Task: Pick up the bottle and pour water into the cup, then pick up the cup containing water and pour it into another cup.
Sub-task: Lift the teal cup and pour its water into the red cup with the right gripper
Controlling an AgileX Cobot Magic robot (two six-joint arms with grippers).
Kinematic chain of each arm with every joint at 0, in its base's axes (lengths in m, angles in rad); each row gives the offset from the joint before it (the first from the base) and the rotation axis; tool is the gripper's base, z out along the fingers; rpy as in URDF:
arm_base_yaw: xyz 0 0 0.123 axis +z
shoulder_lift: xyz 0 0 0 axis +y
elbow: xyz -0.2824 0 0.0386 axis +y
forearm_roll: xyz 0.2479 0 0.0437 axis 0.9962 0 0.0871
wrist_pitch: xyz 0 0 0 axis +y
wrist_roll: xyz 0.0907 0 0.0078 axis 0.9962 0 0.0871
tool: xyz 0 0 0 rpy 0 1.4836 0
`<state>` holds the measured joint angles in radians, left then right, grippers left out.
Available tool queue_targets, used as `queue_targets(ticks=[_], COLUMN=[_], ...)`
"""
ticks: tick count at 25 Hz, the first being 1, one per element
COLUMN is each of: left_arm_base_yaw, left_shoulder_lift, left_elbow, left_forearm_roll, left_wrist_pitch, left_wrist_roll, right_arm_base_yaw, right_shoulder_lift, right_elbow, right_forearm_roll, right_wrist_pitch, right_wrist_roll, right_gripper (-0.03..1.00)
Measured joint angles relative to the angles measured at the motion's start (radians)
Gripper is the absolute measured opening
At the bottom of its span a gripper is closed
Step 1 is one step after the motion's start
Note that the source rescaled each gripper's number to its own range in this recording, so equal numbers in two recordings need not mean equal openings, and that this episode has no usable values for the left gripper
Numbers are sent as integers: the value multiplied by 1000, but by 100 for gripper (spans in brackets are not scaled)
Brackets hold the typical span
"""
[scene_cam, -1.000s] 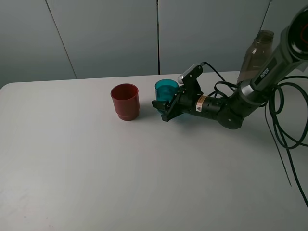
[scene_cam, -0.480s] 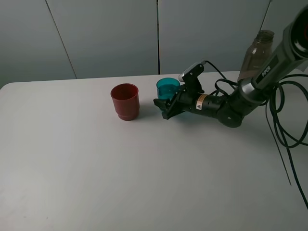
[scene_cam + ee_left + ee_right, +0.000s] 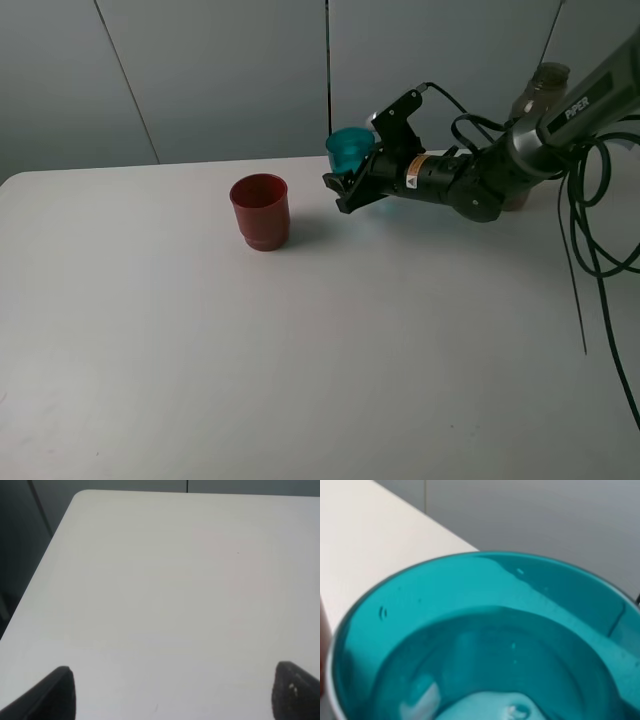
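My right gripper (image 3: pixel 343 190) is shut on the teal cup (image 3: pixel 349 150) and holds it in the air, a little to the right of the dark red cup (image 3: pixel 260 210), which stands upright on the table. In the right wrist view the teal cup (image 3: pixel 480 640) fills the frame from above, with clear water in its bottom. The smoky bottle (image 3: pixel 541 88) stands at the far right, partly hidden behind the right arm. My left gripper (image 3: pixel 175 695) hangs open over bare table, its fingertips (image 3: pixel 55 695) far apart.
The white table (image 3: pixel 300 350) reaches a grey wall at the back. Black cables (image 3: pixel 590 240) loop down at the right, beside the right arm. A corner and the left edge of the table (image 3: pixel 60 525) show in the left wrist view.
The right gripper has lifted the teal cup off the table, carrying it up and slightly back. The red cup and bottle have not moved.
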<state>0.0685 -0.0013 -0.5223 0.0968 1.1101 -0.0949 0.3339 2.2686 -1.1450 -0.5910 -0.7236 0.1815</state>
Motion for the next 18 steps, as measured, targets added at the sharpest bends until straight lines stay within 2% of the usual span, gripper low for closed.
queue_targets(ticks=[11,18], left_arm_base_yaw=[0,0], left_shoulder_lift=[0,0], left_elbow=[0,0], left_forearm_roll=[0,0], left_wrist_pitch=[0,0], left_wrist_roll=[0,0], right_arm_base_yaw=[57,83], right_shoulder_lift=[-13,-13], right_elbow=[-66,-120], right_forearm_roll=[-74,-113], right_wrist_pitch=[62,160], right_wrist_roll=[-40,-98], right_gripper=[8,8])
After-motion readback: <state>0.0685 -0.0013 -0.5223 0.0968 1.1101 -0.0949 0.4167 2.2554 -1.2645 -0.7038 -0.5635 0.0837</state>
